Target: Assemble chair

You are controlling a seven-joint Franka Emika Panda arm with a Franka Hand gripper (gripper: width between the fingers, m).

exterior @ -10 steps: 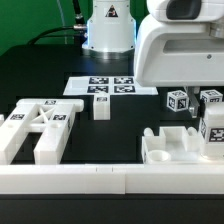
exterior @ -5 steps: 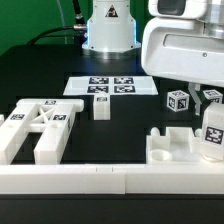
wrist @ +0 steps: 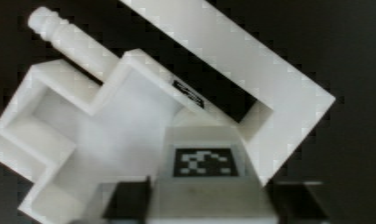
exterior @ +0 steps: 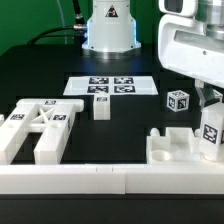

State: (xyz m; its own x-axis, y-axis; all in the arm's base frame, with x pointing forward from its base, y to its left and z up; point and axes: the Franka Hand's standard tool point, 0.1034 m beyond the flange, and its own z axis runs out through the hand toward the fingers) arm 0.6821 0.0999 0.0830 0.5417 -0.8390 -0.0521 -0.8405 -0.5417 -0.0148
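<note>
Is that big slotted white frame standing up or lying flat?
Lying flat: the slotted back frame rests broad side down on the black table, low against its surface.

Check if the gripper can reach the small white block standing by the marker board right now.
Likely yes, but not right away: the small block stands alone, nothing touching or over it. The gripper is off at the exterior view's right, fingers straddling a tagged chair piece.

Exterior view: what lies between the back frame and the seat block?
Bare black table, in the exterior view, between back frame and seat block; a short bar stands farther back.
</note>
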